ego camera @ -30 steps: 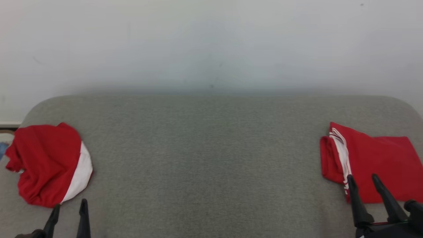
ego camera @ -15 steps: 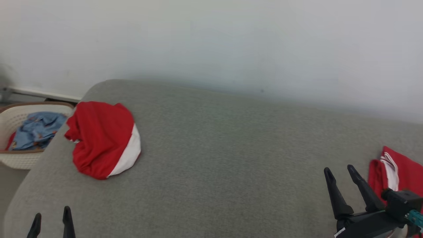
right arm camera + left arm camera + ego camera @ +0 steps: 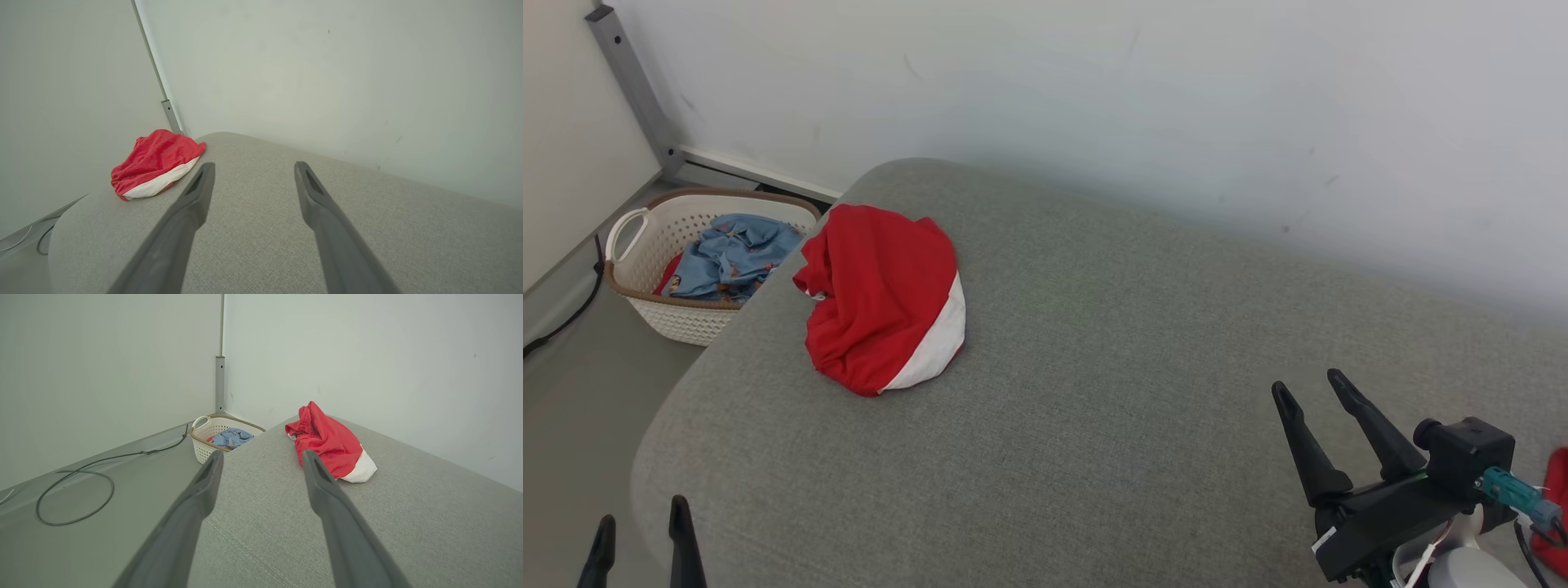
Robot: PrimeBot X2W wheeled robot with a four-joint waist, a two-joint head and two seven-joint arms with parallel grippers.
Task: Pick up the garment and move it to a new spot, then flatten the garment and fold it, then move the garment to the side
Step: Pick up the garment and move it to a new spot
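On cushion (image 3: pixel 1094 408), left end: garment (image 3: pixel 878 302); basket (image 3: pixel 678 320) on floor (image 3: pixel 580 392) further left.

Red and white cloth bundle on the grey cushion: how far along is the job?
Nothing looks done yet: the crumpled red and white garment lies bunched on the grey upholstered surface. In hand: nothing; the left end effector and right end effector are open and empty, apart from it. Left: picking up, moving, flattening, folding, setting aside.

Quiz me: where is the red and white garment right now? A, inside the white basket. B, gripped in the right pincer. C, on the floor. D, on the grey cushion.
D: the red and white garment lies crumpled on the grey cushion, beside the basket, not inside it.
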